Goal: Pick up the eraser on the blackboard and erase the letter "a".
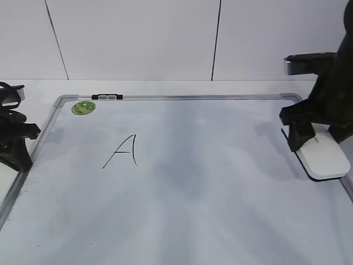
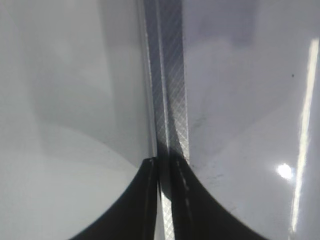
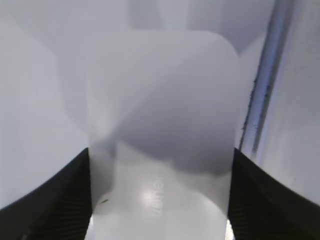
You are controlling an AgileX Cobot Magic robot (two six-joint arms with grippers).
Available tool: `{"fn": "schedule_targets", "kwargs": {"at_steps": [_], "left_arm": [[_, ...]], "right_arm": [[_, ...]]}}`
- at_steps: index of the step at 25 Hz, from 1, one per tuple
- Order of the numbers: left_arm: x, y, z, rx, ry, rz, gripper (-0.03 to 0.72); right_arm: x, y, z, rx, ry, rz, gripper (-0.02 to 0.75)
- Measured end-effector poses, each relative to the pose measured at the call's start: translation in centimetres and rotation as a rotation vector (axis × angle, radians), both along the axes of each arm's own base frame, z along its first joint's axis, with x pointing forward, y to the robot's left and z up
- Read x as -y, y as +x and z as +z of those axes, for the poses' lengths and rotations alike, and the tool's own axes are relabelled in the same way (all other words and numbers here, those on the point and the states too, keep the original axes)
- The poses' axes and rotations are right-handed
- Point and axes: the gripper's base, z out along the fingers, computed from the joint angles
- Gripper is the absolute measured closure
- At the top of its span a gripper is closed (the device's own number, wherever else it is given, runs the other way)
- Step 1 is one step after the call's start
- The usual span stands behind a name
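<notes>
- We found the right hand (image 3: 160, 200) straddling the eraser (image 1: 324, 156), fingers at both its sides; firm clamping could not be confirmed.
- We found the left hand (image 2: 165, 165) clenched over the blackboard (image 1: 193, 182) frame.

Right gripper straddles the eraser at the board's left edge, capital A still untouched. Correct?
Wrong side. The exterior view shows the eraser at the blackboard's right edge, by the frame, with the right gripper straddling it; the right wrist view shows a finger on each side. The capital A is intact.
</notes>
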Motion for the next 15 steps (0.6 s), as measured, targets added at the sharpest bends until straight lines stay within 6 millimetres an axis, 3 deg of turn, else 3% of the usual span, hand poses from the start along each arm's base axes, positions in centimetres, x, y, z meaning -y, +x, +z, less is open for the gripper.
{"fn": "schedule_targets", "kwargs": {"at_steps": [6, 15], "left_arm": [[0.0, 0.0, 0.0, 0.0, 0.0, -0.001, 0.643], [0.0, 0.0, 0.0, 0.0, -0.001, -0.001, 0.642]], "right_arm": [[4.0, 0.9, 0.0, 0.032, 0.008, -0.131, 0.164], [4.5, 2.1, -2.3, 0.022, 0.01, -0.153, 0.164]]}}
